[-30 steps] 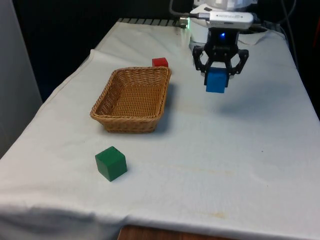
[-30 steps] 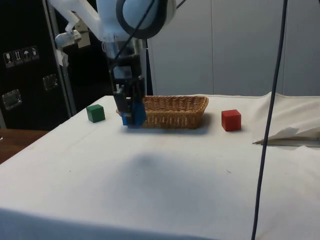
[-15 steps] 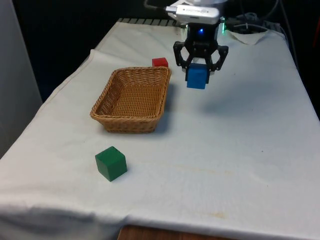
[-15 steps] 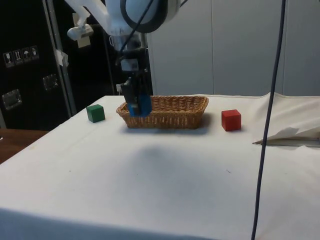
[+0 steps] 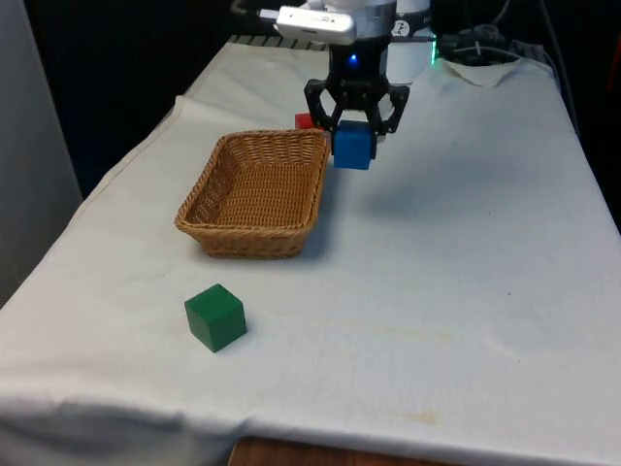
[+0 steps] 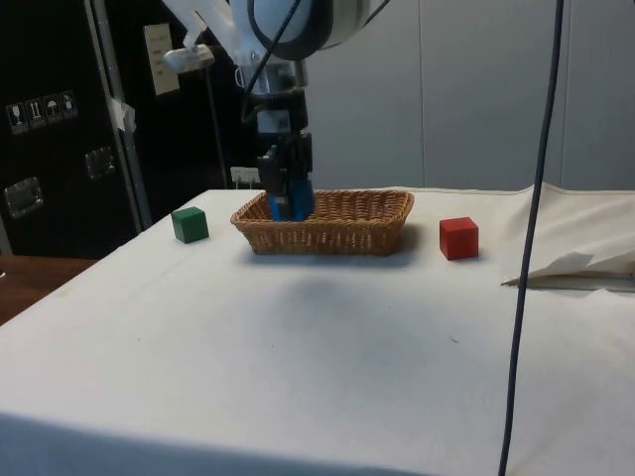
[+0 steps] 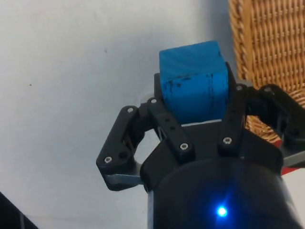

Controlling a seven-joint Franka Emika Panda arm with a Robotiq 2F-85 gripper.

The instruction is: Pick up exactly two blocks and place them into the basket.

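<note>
Front view: gripper (image 5: 351, 136) clamped on blue block (image 5: 352, 147), upper centre, beside basket (image 5: 225, 231) rim; red block (image 5: 304, 121) behind; green block (image 5: 215, 316) lower left.

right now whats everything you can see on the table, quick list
basket: 1, tan wicker, on the cloth toward the front view's left, nothing visible inside
blue block: 1, blue, held in the air just off the basket's far right corner in the front view, not yet over it
red block: 1, red, on the cloth beyond the basket's far end, partly behind the gripper in the front view
green block: 1, green, on the cloth near the front edge, apart from the basket
tablecloth: 1, white, covers the table
gripper: 1, black, shut on the blue block
</note>
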